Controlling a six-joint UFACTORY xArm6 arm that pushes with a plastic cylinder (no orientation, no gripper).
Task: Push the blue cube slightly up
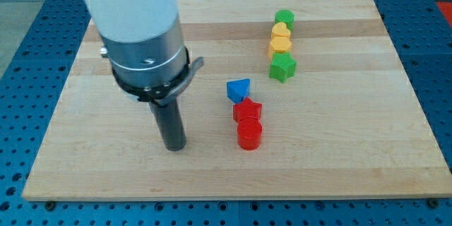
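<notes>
The only blue block point(238, 89) not mostly hidden by the arm lies near the board's middle and looks angular, more like a wedge than a cube. It touches a red star-shaped block point(248, 111) just below it. My tip point(174, 147) rests on the board to the left of and below the blue block, about a rod's length away and touching no block. The arm's wide white and grey body hides the board's upper left.
A red cylinder point(248, 134) sits right under the red star. A column stands at the upper right: green cylinder point(284, 18), yellow block point(281, 30), yellow hexagon-like block point(280, 45), green star point(282, 67). The wooden board point(353, 127) lies on a blue perforated table.
</notes>
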